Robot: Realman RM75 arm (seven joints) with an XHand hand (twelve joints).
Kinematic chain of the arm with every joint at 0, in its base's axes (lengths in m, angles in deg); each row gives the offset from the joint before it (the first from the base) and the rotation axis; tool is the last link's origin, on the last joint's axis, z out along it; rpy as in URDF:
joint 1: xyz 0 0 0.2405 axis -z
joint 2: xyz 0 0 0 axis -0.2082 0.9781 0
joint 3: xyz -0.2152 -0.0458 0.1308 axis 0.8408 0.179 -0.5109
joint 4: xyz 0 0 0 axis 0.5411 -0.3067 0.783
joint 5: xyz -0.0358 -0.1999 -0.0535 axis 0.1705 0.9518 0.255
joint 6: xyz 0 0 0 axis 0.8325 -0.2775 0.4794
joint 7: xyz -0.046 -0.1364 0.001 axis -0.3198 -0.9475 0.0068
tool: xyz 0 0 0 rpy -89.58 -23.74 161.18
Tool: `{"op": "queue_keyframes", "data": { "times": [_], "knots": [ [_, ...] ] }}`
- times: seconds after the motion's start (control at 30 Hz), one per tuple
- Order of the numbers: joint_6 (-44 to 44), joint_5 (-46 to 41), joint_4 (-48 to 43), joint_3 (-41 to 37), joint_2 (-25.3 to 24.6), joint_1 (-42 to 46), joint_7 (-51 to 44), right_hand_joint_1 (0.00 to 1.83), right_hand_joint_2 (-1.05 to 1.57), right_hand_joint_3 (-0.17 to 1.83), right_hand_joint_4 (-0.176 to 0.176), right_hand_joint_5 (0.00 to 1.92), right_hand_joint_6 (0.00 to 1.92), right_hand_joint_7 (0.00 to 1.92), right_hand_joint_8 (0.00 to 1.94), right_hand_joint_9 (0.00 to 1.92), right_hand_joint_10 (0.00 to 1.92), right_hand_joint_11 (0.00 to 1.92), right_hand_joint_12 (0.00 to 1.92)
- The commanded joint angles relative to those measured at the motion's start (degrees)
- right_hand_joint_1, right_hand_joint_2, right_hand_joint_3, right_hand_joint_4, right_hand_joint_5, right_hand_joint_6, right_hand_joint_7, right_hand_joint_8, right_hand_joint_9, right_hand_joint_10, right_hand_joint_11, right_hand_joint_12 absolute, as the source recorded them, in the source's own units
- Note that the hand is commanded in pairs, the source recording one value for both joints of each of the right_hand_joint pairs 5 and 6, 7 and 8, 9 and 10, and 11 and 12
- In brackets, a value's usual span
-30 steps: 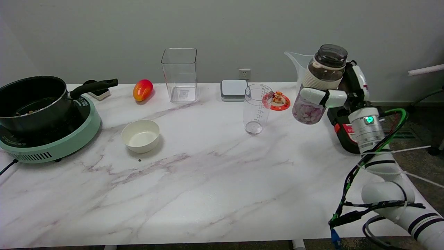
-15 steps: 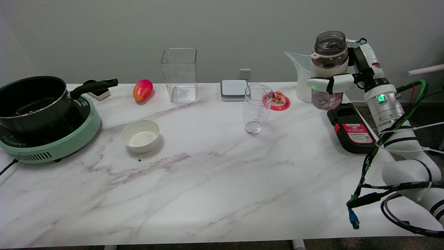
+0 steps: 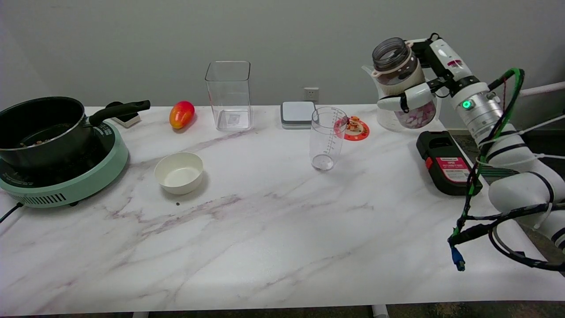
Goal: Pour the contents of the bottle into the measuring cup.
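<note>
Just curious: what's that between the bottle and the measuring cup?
In the head view, a small red coaster with a figurine sits between the bottle and the measuring cup.

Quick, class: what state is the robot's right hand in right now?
Right hand: holding the clear bottle with a dark open neck and pink-white pieces inside, raised in the air.

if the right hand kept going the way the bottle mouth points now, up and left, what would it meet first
Nothing, as far as the picture shows: the right hand holds the bottle in the air, and only bare wall lies that way. The measuring cup stands lower left.
</note>
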Motion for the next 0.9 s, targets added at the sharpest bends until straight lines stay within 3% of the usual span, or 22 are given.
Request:
{"op": "queue_keyframes", "data": {
  "times": [0.03,0.47,0.9],
  "knots": [
    [7.4,9.3,1.9,10.4,8.0,-10.3,-0.8,1.38,0.51,0.9,0.0,1.09,1.09,1.37,1.37,1.29,1.29,0.97,0.97],
    [7.0,23.6,1.7,11.4,8.8,-11.2,-0.6,1.36,0.62,0.82,0.0,1.16,1.16,1.41,1.41,1.31,1.31,1.0,1.0],
    [10.0,31.3,-2.4,17.3,12.5,-13.7,-0.2,1.36,0.5,0.9,0.0,1.16,1.16,1.38,1.38,1.29,1.29,0.98,0.98]
  ]
}}
